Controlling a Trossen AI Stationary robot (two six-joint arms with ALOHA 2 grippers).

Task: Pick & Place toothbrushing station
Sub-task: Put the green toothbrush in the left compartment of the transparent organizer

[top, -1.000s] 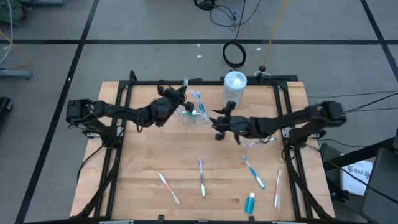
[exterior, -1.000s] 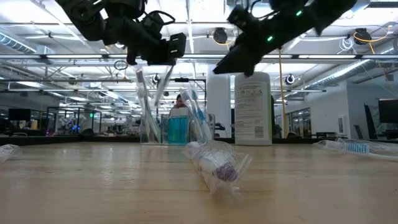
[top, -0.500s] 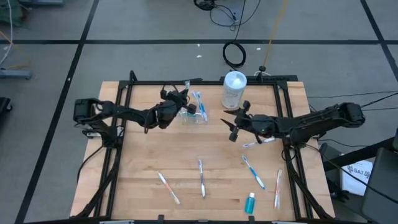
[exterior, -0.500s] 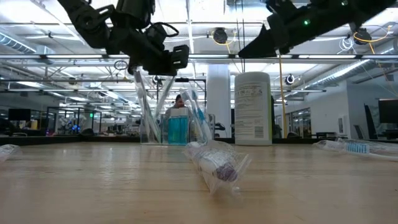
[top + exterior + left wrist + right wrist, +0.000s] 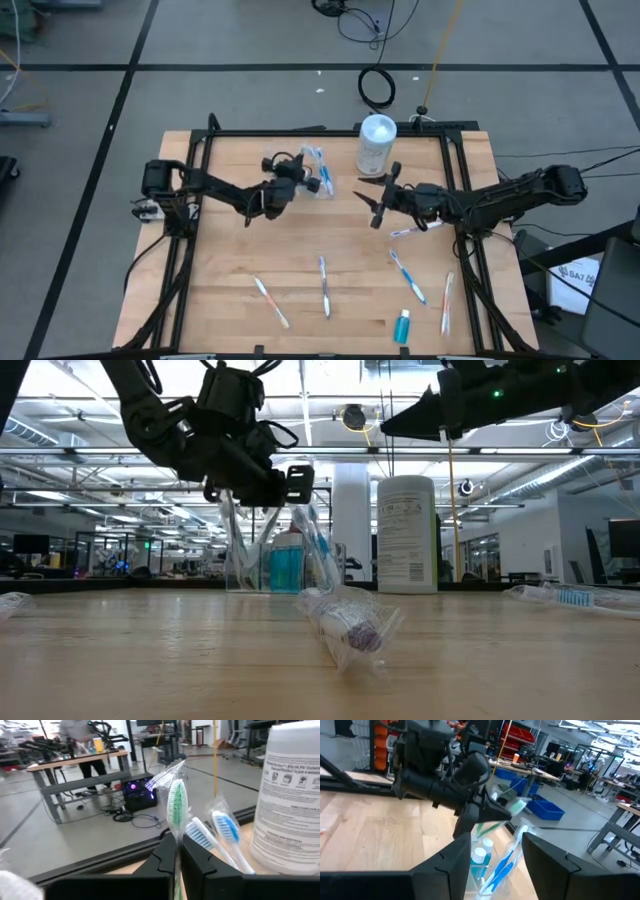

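The clear tumbler (image 5: 322, 186) stands at the table's far middle, holding blue toothbrushes (image 5: 227, 827) and small blue-green bottles with white caps. My left gripper (image 5: 297, 172) hovers just left of and above the tumbler (image 5: 262, 565), shut on a green toothbrush (image 5: 176, 802) in a clear wrapper. Its handle slants down toward the tumbler; whether its end is inside, I cannot tell. My right gripper (image 5: 372, 198) hangs open, holding nothing, to the right of the tumbler, facing it. My left gripper pinches the wrapped green toothbrush between its two fingers, just below the bristle head (image 5: 175, 840). The fingers come nearly level from the table's left and lie across the brush. The head (image 5: 509, 807) sticks out past the fingertips, above the tumbler, and the brush is clear of the table.
A tall white lidded container (image 5: 376, 143) stands right of the tumbler. Loose toothbrushes lie on the near half (image 5: 270, 301) (image 5: 324, 285) (image 5: 407, 275) and near the right edge (image 5: 446, 301) (image 5: 415, 230). A small blue-green bottle lies at the near edge.
My left gripper has sunk toward the tumbler with the green toothbrush, tipping a little and staying shut. My right gripper drew back toward the table's right edge, away from the tumbler, rolled its wrist, and then kept still, open throughout.
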